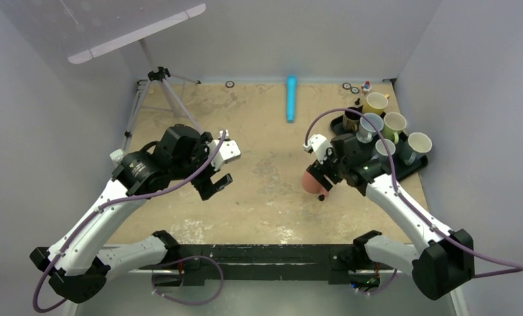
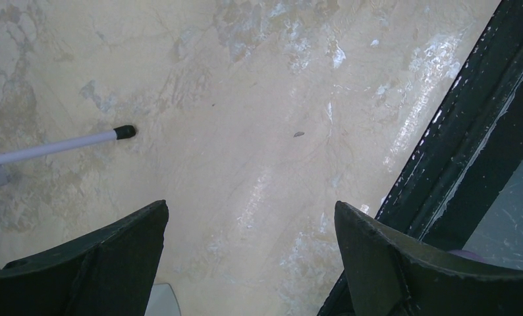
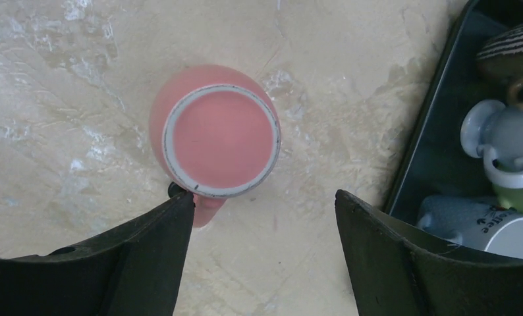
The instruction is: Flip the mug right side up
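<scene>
The pink mug (image 3: 214,131) stands upside down on the table, its grey-ringed base facing up and its handle pointing towards my right gripper's left finger. In the top view the pink mug (image 1: 309,180) is partly hidden under the right gripper. My right gripper (image 3: 265,197) is open and empty, hovering above the table with the mug just ahead of its fingertips; the left finger's tip is next to the handle. It shows in the top view (image 1: 319,183) too. My left gripper (image 1: 220,170) is open and empty over bare table at centre-left, and its wrist view (image 2: 251,210) shows nothing between the fingers.
A black tray (image 1: 415,168) with several upright mugs sits at the right, close to the right arm; its edge shows in the right wrist view (image 3: 437,151). A tripod (image 1: 159,74) stands back left, one leg (image 2: 61,145) near my left gripper. A blue tube (image 1: 291,99) lies at the back. A black rail (image 2: 456,151) runs along the near edge.
</scene>
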`<state>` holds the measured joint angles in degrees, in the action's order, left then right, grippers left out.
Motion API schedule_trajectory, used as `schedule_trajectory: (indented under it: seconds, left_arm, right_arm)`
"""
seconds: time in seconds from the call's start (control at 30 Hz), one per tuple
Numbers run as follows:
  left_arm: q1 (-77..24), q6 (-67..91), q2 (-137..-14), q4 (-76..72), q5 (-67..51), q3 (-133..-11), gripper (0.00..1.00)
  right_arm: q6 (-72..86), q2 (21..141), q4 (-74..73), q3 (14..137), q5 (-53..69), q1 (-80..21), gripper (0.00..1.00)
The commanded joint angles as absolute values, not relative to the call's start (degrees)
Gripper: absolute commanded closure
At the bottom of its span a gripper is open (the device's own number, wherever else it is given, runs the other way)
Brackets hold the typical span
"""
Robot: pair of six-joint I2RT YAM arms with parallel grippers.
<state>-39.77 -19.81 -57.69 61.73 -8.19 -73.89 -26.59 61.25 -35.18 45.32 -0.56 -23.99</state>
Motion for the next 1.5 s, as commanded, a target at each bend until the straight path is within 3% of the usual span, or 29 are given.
schedule_trajectory:
  seconds: [0.0,0.3,0.63,0.8,0.93,1.2,1.47]
  left_arm:
    - [-39.38,-18.04,-57.49,59.86,-8.86,-75.10,0.00]
    - [-39.43,-17.85,-58.12,59.55,-8.36,-75.15,0.00]
    - [-39.12,-18.50,-58.67,59.32,-7.56,-76.49,0.00]
    - [-38.95,-18.43,-58.20,59.92,-7.61,-75.75,0.00]
    - [-38.81,-17.22,-58.17,59.46,-8.41,-74.95,0.00]
    - [-37.46,-9.16,-59.13,58.20,-12.77,-73.47,0.00]
    - [-36.07,-6.07,-58.54,58.02,-12.73,-71.19,0.00]
  right_arm:
    - [-26.68,65.64,-28.31,47.23,-1.32,-23.99,0.23]
    - [-18.92,72.73,-21.67,51.48,2.52,-24.01,0.33]
    - [-7.76,78.98,-17.90,58.94,4.46,-24.03,0.29]
    - [7.96,76.73,-26.70,61.33,-2.69,-24.27,0.27]
    - [25.85,72.64,-36.19,62.33,-18.77,-27.71,0.26]
    - [39.62,69.27,-31.79,52.22,-18.84,-33.08,0.26]
    - [42.47,76.63,-21.01,49.45,-21.33,-34.26,0.44]
